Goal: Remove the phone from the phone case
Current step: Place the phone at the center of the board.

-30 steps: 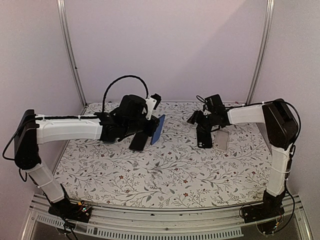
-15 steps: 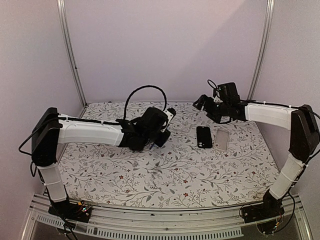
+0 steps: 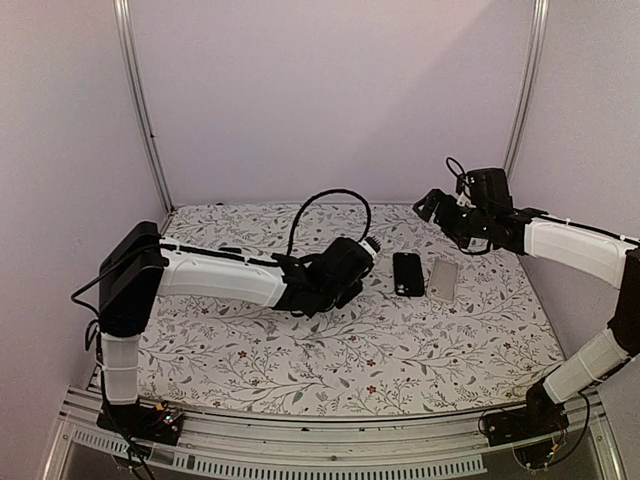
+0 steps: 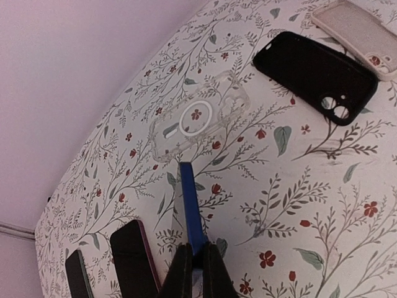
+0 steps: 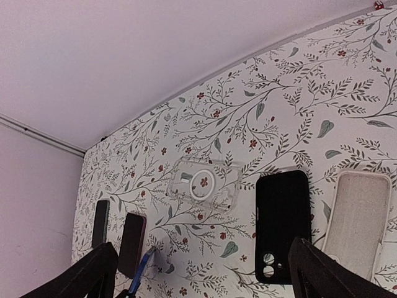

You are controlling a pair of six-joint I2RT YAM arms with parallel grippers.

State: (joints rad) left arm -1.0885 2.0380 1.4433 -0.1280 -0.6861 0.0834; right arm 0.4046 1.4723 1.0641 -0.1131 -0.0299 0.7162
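We find the left claw (image 4: 193, 261) clamped shut on a thin blue phone case (image 4: 189, 205), held edge-on above the floral table (image 3: 300, 370). The right claw (image 5: 203, 261) gapes wide and holds nothing. The black two-hole phone (image 5: 282, 223) case lies flat between a clear ringed case (image 5: 203, 184) and a beige case (image 5: 358, 217).

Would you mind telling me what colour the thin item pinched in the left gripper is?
Blue; the thin item shows best in the left wrist view.

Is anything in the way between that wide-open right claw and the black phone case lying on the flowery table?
Nothing visible. The right gripper hangs open, raised clear of the black phone case, only air between them. It lies flat on the flowery table, apart from the clear plastic case and the pale speckled case beside it.
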